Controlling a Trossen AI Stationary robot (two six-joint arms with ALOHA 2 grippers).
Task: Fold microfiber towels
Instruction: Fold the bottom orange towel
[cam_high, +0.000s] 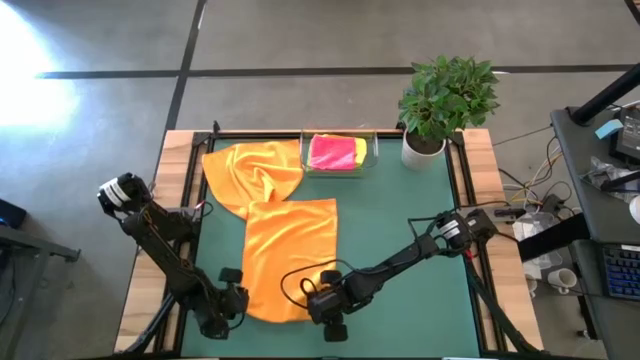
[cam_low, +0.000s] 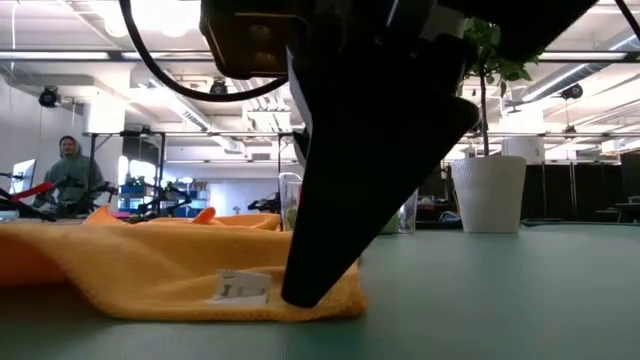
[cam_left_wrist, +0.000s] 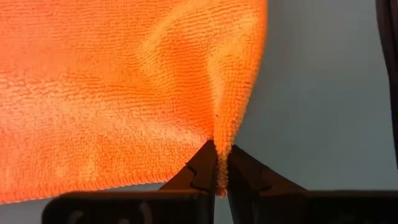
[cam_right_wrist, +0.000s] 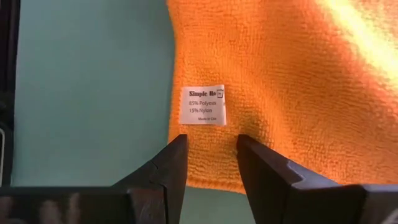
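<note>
High view: orange towel (cam_high: 290, 255) is spread flat on the green mat (cam_high: 400, 220). Its near edge is pinched by the closed left gripper (cam_left_wrist: 217, 180). The right gripper (cam_right_wrist: 211, 158), fingers parted, is poised over the labelled (cam_right_wrist: 203, 104) corner.

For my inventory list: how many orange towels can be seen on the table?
2. One orange towel lies spread at the table's near middle, between both grippers; the other orange towel lies crumpled behind it, left of the tray.
</note>
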